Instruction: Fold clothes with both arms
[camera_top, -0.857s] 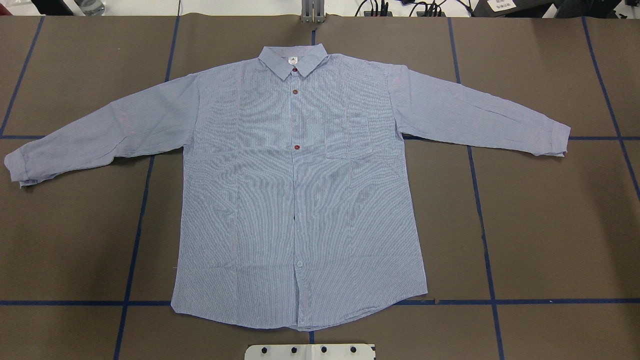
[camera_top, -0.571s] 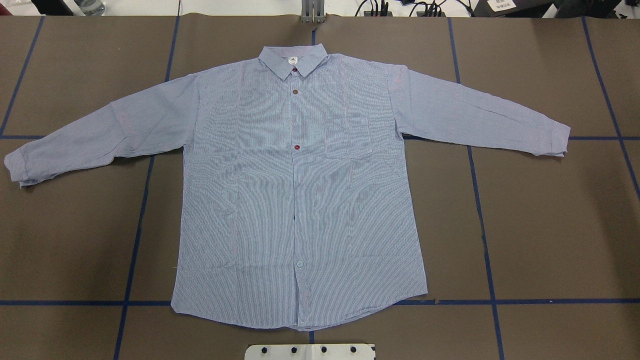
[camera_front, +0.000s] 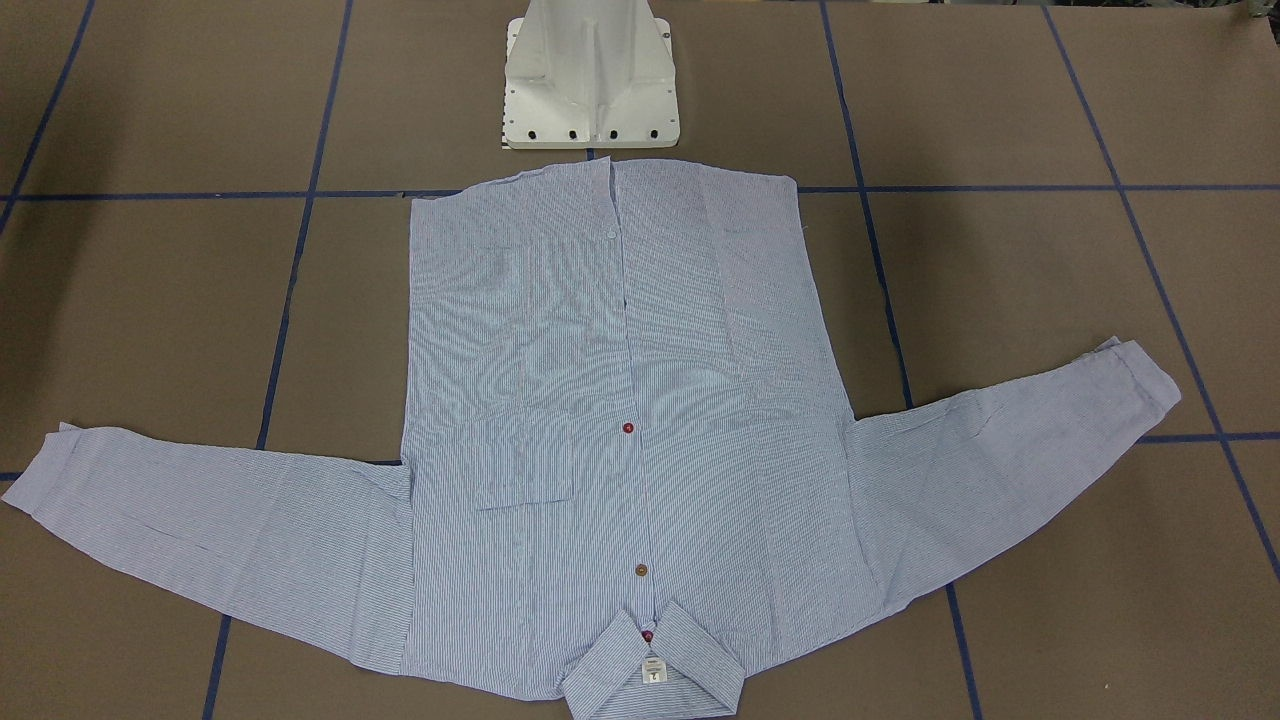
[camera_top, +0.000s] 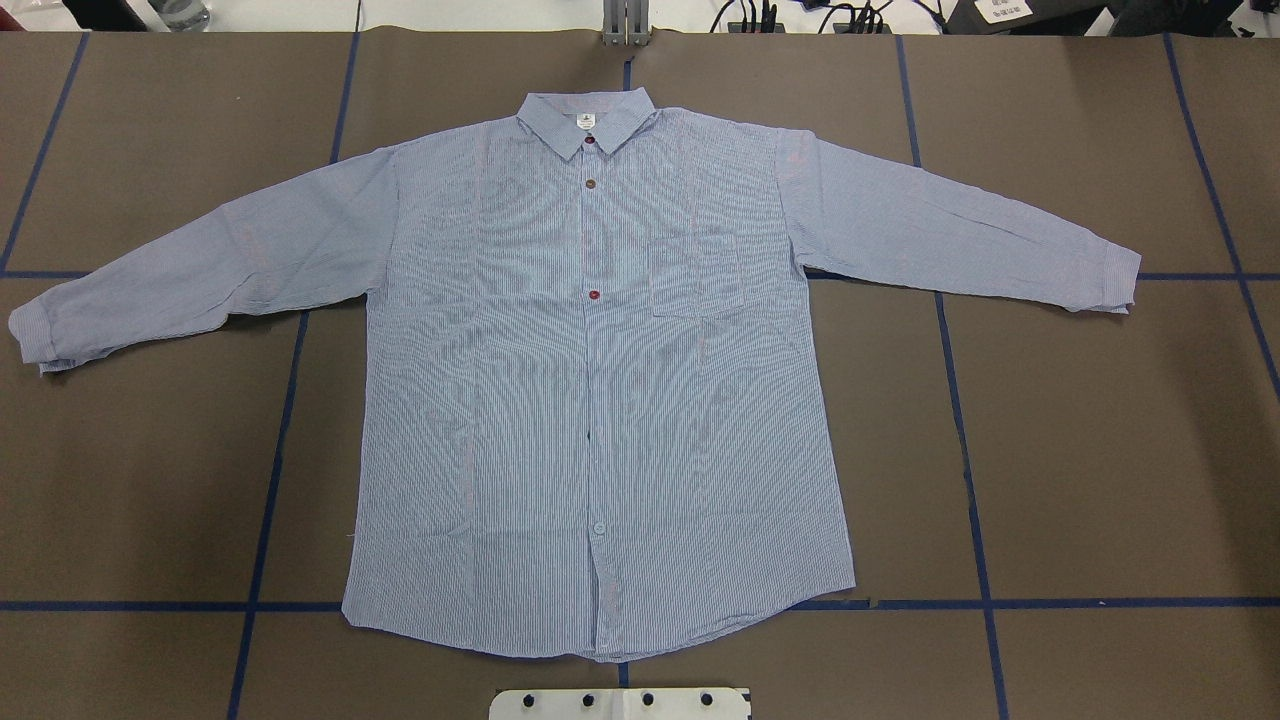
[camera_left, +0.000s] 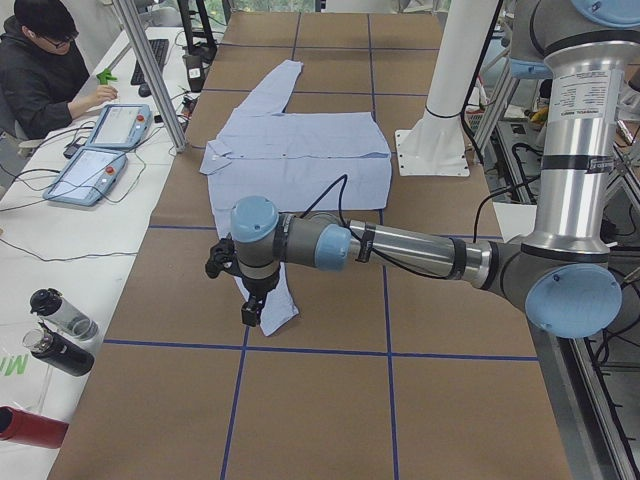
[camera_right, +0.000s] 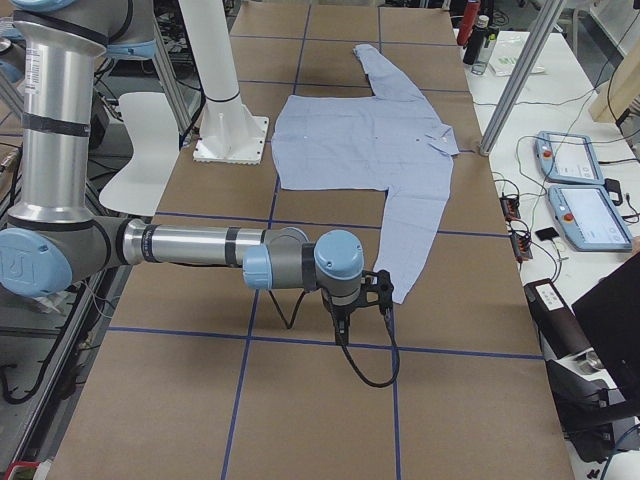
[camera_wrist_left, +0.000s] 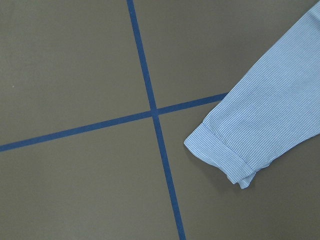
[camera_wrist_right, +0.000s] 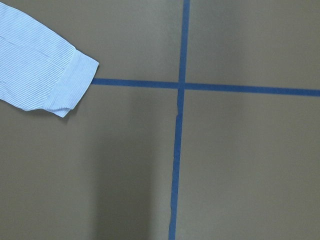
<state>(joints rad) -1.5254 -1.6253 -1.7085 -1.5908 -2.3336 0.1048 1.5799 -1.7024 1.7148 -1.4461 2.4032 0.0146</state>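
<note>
A shirt (camera_top: 600, 400) lay flat, sleeves spread. The left gripper (camera_left: 251, 312) and right gripper (camera_right: 341, 322) hung near its sleeve ends; both were open.

shirt (camera_top: 600, 420) flat on table (camera_top: 1100, 450) — collar (camera_top: 587, 118) far, hem (camera_top: 600, 645) by pedestal (camera_top: 620, 704) | left arm (camera_left: 400, 245), right arm (camera_right: 190, 245) near outspread cuffs (camera_top: 30, 340)

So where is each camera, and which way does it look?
Front-facing: across the table, facing the white base, down on the shirt; only that base shows.
Overhead: behind the base, forward and down; its edge only.
Exterior left: table's end; left arm near.
Exterior right: opposite end; right arm near.
Left wrist: down on a cuff; no robot parts.
Right wrist: down on the other cuff; same.
Front-facing and overhead share shirt and base.
</note>
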